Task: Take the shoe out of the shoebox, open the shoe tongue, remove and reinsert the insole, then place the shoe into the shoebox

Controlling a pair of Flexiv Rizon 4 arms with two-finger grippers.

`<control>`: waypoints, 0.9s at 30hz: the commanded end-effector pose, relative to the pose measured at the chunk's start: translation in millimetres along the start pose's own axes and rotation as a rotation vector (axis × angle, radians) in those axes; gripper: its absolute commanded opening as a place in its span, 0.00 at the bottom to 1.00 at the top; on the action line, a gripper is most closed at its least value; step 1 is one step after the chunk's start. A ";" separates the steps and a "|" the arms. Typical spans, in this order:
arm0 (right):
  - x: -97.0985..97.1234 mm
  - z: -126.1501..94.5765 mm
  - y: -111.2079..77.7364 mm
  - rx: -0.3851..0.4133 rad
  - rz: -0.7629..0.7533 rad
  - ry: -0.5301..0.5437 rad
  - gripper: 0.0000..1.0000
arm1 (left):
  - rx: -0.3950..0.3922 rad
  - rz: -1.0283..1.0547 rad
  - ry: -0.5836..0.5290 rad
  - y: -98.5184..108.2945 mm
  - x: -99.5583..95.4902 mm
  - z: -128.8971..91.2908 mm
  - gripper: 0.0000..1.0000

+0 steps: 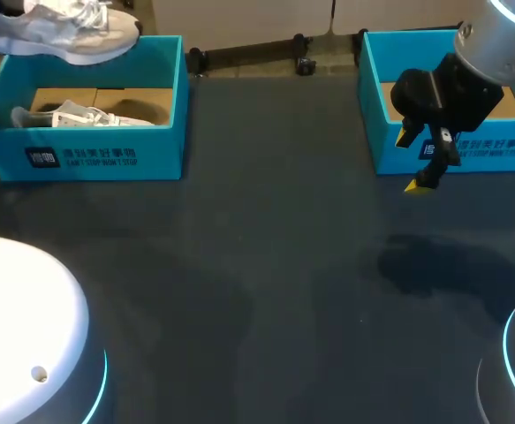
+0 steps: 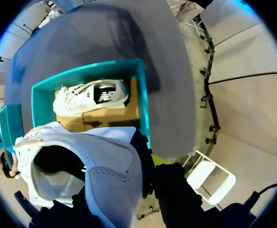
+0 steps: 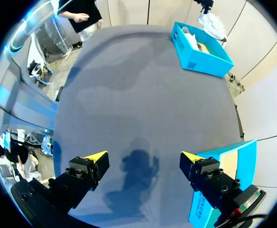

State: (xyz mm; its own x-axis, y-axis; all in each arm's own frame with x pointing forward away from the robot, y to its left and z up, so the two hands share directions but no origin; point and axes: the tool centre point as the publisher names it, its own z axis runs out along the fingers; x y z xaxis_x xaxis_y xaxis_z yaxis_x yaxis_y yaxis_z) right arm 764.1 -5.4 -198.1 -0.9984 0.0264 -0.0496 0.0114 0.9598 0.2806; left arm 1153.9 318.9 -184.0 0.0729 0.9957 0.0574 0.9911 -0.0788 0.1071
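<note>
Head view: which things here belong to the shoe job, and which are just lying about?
In the job:
raised shoe
left shoebox beneath it

Lying about, it seems:
second shoe inside that box
right shoebox, untouched

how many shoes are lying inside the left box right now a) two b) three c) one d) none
c: one shoe lies in the left box, while a second shoe hangs in the air above it.
</note>
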 end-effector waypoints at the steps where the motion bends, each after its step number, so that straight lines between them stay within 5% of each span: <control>1: -1.0 1.1 0.4 0.003 0.000 0.001 1.00 | 0.000 0.021 -0.003 -2.9 -6.7 4.0 0.00; 27: -1.0 1.1 0.4 0.003 0.000 0.001 1.00 | -0.035 0.053 -0.032 -8.3 -30.2 62.8 0.00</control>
State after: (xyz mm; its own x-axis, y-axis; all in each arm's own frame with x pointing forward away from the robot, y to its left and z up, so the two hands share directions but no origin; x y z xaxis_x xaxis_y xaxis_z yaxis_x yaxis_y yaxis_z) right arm 764.1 -5.3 -198.0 -0.9984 0.0263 -0.0496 0.0113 0.9598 0.2805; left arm 1155.4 292.8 -242.0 0.1309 0.9908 0.0349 0.9845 -0.1340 0.1131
